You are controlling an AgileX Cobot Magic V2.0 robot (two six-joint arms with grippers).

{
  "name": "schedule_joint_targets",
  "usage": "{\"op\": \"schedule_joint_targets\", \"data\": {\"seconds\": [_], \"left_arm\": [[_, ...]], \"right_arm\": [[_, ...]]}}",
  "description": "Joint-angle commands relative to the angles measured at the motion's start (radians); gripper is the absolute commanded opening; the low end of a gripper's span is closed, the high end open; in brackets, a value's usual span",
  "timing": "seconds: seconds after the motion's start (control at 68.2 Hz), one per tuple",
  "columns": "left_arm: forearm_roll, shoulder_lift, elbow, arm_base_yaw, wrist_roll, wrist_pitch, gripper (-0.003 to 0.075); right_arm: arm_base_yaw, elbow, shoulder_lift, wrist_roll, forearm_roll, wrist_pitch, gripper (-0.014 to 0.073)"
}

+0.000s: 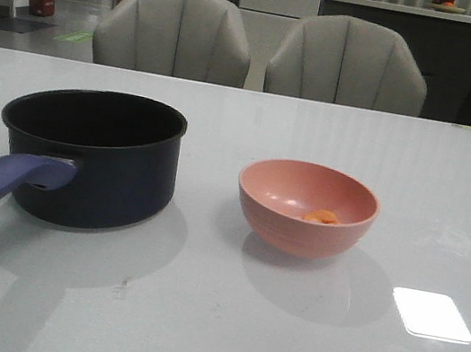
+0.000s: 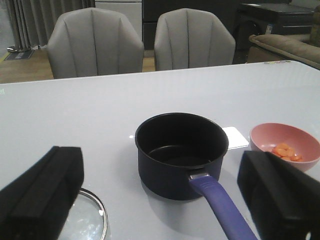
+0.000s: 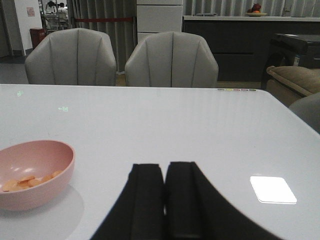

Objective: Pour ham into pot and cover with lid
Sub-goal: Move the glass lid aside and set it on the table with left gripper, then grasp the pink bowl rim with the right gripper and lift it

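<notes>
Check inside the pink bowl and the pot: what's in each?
The pink bowl holds the ham, a few orange chunks at its bottom. The pot shows only bare black interior; its near inner wall is hidden by the rim.

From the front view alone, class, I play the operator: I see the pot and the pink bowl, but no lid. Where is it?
Observer: The left wrist view shows the lid lying flat on the table beside the pot, partly hidden behind one finger.
Operator: Is the right hand open or shut?
Observer: The right wrist view shows the right hand shut, its fingers pressed together and holding nothing.
</notes>
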Motion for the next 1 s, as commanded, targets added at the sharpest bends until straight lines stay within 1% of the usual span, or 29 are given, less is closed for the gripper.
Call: {"op": "schedule_joint_targets", "data": {"seconds": [0.0,0.088,0.147,0.161,0.235,0.264,0.279,0.293,0.308,0.322,0.337,0.352,0.396,0.41,0.425,0.44,0.454,0.469,0.484,0.542,0.645,0.836,0.865,0.909,0.923,0.938,0.953,0.967,0.982], "left_arm": [[0.001,-0.006,-0.003,-0.024,0.000,-0.106,0.0658],[0.001,-0.006,0.003,-0.031,0.000,-0.117,0.0658],[0.001,-0.006,0.010,-0.033,0.000,-0.122,0.0658],[0.001,-0.006,0.012,-0.033,0.000,-0.122,0.0658],[0.001,-0.006,0.013,-0.033,0.000,-0.122,0.0658],[0.001,-0.006,0.013,-0.033,0.000,-0.124,0.0658],[0.001,-0.006,0.013,-0.033,0.000,-0.124,0.0658],[0.001,-0.006,0.013,-0.033,0.000,-0.124,0.0658],[0.001,-0.006,0.013,-0.033,0.000,-0.124,0.0658],[0.001,-0.006,0.013,-0.033,0.000,-0.124,0.0658],[0.001,-0.006,0.013,-0.033,0.000,-0.124,0.0658],[0.001,-0.006,0.013,-0.033,0.000,-0.124,0.0658],[0.001,-0.006,0.013,-0.033,0.000,-0.124,0.0658],[0.001,-0.006,0.013,-0.033,0.000,-0.124,0.0658],[0.001,-0.006,0.013,-0.033,0.000,-0.124,0.0658],[0.001,-0.006,0.013,-0.033,0.000,-0.124,0.0658],[0.001,-0.006,0.013,-0.033,0.000,-0.124,0.0658],[0.001,-0.006,0.013,-0.033,0.000,-0.124,0.0658],[0.001,-0.006,0.013,-0.033,0.000,-0.126,0.0658],[0.001,-0.006,0.013,-0.033,0.000,-0.130,0.0658],[0.001,-0.006,0.013,-0.033,0.000,-0.130,0.0658],[0.001,-0.006,0.013,-0.033,0.000,-0.130,0.0658],[0.001,-0.006,0.013,-0.033,0.000,-0.130,0.0658],[0.001,-0.006,0.013,-0.033,0.000,-0.130,0.0658],[0.001,-0.006,0.013,-0.033,0.000,-0.130,0.0658],[0.001,-0.006,0.013,-0.033,0.000,-0.130,0.0658],[0.001,-0.006,0.013,-0.033,0.000,-0.130,0.0658],[0.001,-0.006,0.013,-0.033,0.000,-0.130,0.0658],[0.003,-0.006,0.013,-0.033,0.000,-0.130,0.0658]], "right_arm": [[-0.006,-0.005,-0.019,-0.007,-0.016,-0.086,0.0144],[-0.006,-0.005,-0.019,-0.008,-0.016,-0.098,0.0144],[-0.006,-0.005,-0.019,-0.012,-0.018,-0.137,0.0144],[-0.006,-0.005,-0.019,-0.012,-0.018,-0.169,0.0144],[-0.006,-0.023,-0.017,-0.008,-0.018,-0.179,0.0144],[-0.006,-0.043,-0.009,-0.007,-0.018,-0.158,0.0144],[-0.006,-0.071,-0.001,-0.007,-0.018,-0.119,0.0144],[-0.006,-0.071,-0.001,-0.007,-0.018,-0.119,0.0144],[-0.006,-0.104,0.016,-0.007,-0.018,-0.073,0.0144],[-0.006,-0.104,0.016,-0.007,-0.018,-0.073,0.0144],[-0.006,-0.141,0.046,-0.008,-0.018,-0.012,0.0144],[-0.006,-0.151,0.046,-0.008,-0.018,-0.012,0.0144],[-0.006,-0.226,0.119,-0.008,-0.018,0.101,0.0144],[-0.006,-0.226,0.119,-0.008,-0.018,0.101,0.0144],[-0.006,-0.271,0.154,-0.008,-0.018,0.149,0.0144],[-0.006,-0.271,0.154,-0.008,-0.018,0.149,0.0144],[-0.006,-0.295,0.188,-0.008,-0.018,0.193,0.0144],[-0.006,-0.302,0.196,-0.008,-0.018,0.193,0.0144],[-0.006,-0.329,0.220,-0.008,-0.018,0.231,0.0144],[-0.006,-0.363,0.282,-0.008,-0.018,0.283,0.0144],[-0.006,-0.369,0.335,-0.007,-0.017,0.272,0.0144],[0.001,-0.384,0.435,-0.007,0.039,0.234,0.0155],[0.011,-0.397,0.460,-0.008,0.051,0.232,0.0171],[0.031,-0.416,0.502,-0.008,0.063,0.232,0.0230],[0.045,-0.426,0.526,-0.008,0.066,0.234,0.0264],[0.049,-0.429,0.543,-0.008,0.068,0.235,0.0276],[0.070,-0.444,0.570,-0.008,0.072,0.236,0.0329],[0.076,-0.447,0.579,-0.008,0.072,0.236,0.0329],[0.093,-0.458,0.616,-0.008,0.075,0.235,0.0381]]}}
